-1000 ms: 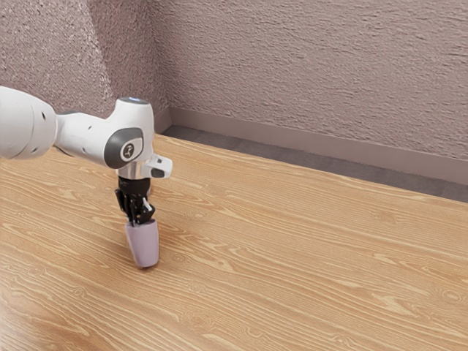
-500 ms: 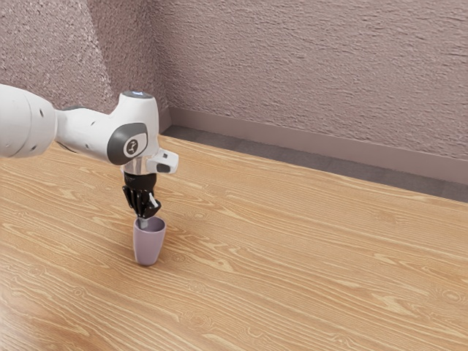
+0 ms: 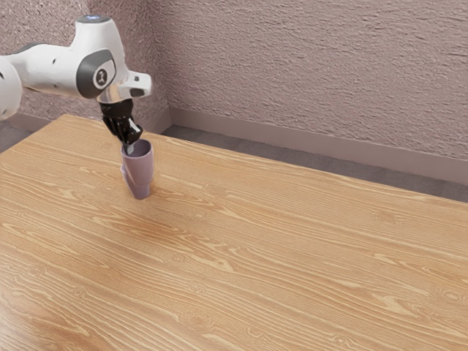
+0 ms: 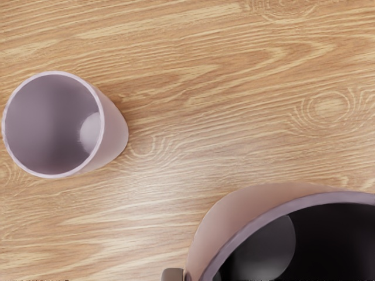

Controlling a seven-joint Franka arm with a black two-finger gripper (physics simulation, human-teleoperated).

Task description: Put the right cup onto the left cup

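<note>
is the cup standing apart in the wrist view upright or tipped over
Upright. The lone cup shows its round, open mouth to the wrist camera above, its sides narrowing down toward the wooden table.

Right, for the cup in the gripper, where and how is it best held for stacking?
I'd grip one side of its rim from above, one finger inside, one outside. The cup is upright, mouth up, with a thin wall, and narrows downward; that should leave its base free to enter the standing cup.
</note>
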